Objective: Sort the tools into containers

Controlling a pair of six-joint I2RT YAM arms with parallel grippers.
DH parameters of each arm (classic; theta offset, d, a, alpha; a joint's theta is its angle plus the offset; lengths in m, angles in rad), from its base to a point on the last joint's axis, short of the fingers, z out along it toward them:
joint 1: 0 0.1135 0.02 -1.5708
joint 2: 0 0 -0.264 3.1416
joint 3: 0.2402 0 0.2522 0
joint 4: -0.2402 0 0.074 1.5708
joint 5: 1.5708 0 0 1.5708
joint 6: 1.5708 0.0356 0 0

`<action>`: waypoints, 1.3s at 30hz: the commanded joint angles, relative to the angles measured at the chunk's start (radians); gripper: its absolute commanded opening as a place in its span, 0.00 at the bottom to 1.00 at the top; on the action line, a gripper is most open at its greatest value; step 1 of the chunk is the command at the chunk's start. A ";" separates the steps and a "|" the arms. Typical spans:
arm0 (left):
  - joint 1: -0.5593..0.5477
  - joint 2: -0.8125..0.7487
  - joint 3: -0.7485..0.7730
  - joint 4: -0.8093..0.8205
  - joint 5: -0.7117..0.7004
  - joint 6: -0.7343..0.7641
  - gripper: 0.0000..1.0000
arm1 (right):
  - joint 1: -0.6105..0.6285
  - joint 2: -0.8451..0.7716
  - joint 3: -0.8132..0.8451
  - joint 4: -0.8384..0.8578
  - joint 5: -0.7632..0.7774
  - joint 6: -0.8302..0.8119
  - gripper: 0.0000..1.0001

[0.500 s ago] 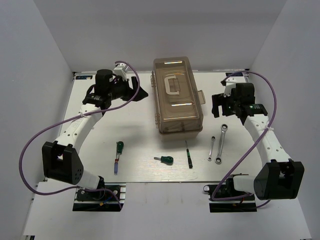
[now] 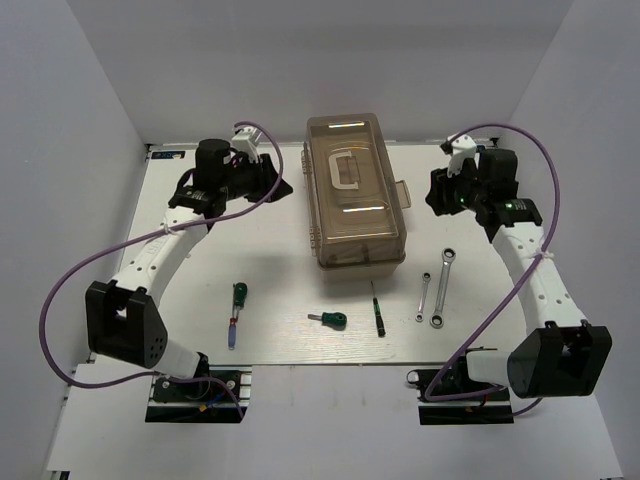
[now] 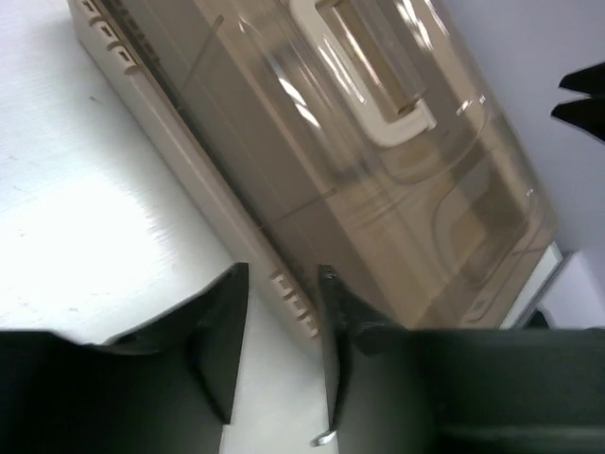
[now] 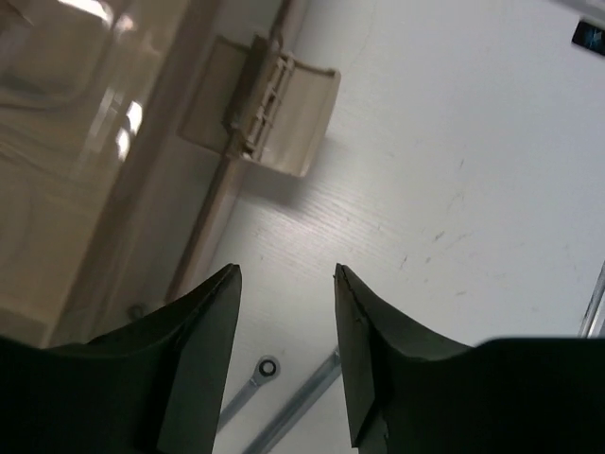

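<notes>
Plainly, the beige toolbox [image 2: 355,255] is sitting near the middle of the white table [image 2: 270,250], with its translucent brown lid [image 2: 355,215] shut and the white handle [image 2: 342,170] lying flat on top. Small stickers [image 2: 175,153] are showing along the table's far edge, but their writing is too small to read. The five tools are all lying on the table on the near side of the toolbox, none of them in a tray. The green-and-red handled screwdriver [image 2: 236,312] is lying to the left and the stubby green screwdriver [image 2: 330,320] near the middle. The thin black-green screwdriver [image 2: 377,310] is lying just right of it, and the two silver wrenches [image 2: 423,297] [image 2: 441,290] are lying side by side further right. The left gripper [image 2: 290,187] is hovering just beside the toolbox's left wall, its fingers [image 3: 222,331] standing a narrow gap apart and grasping nothing. The right gripper [image 2: 432,195] is hanging by the right wall near the beige latch [image 4: 269,109], its fingers [image 4: 203,350] likewise parted and holding nothing. Purple cables [image 2: 60,290] are looping beside both arms, well apart from the tools.
</notes>
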 commanded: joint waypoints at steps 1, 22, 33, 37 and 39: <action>-0.009 0.015 0.057 0.001 0.019 -0.004 0.50 | 0.005 0.004 0.098 0.029 -0.112 -0.008 0.51; -0.018 0.020 0.070 0.046 0.044 -0.080 0.84 | 0.271 0.623 0.796 0.123 -0.367 0.721 0.62; -0.018 -0.034 0.008 0.046 0.024 -0.089 0.84 | 0.384 0.625 0.773 -0.050 -0.033 0.617 0.59; -0.018 -0.054 0.008 0.046 0.014 -0.089 0.84 | 0.392 0.605 0.723 -0.073 0.018 0.611 0.58; -0.018 -0.054 -0.002 0.046 0.014 -0.089 0.84 | 0.398 0.594 0.697 -0.086 0.018 0.618 0.58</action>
